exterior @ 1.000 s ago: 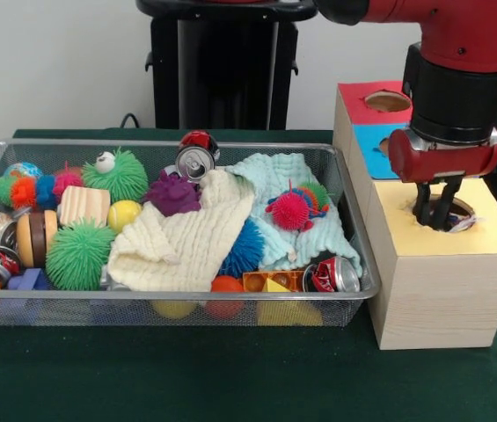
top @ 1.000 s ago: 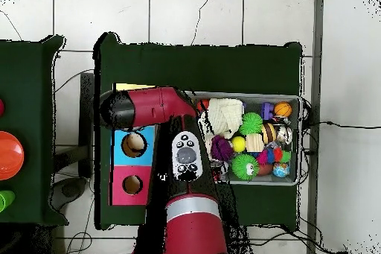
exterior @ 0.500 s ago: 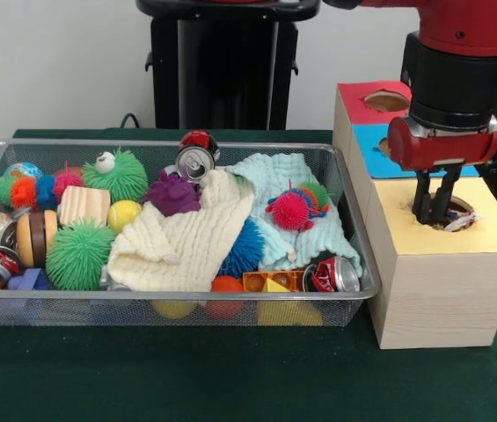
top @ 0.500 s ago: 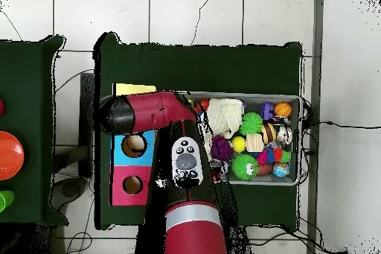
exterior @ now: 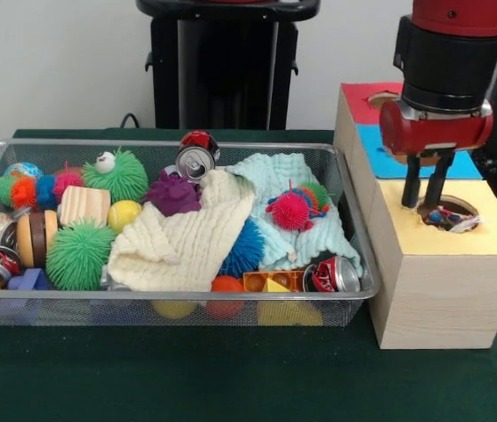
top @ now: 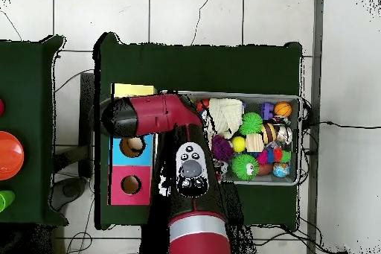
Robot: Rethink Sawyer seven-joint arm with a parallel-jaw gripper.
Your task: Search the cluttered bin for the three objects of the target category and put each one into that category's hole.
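My gripper (exterior: 425,189) hangs empty, fingers slightly spread, just above the yellow hole (exterior: 449,214) holding a small object (exterior: 444,216).

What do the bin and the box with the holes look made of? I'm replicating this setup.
The bin looks like silvery metal wire mesh under a rounded rim: the toys show through its walls. The box looks like pale unfinished wood, with grain lines on its front; its top sections appear matte yellow, blue and red, whether painted or papered I cannot tell.
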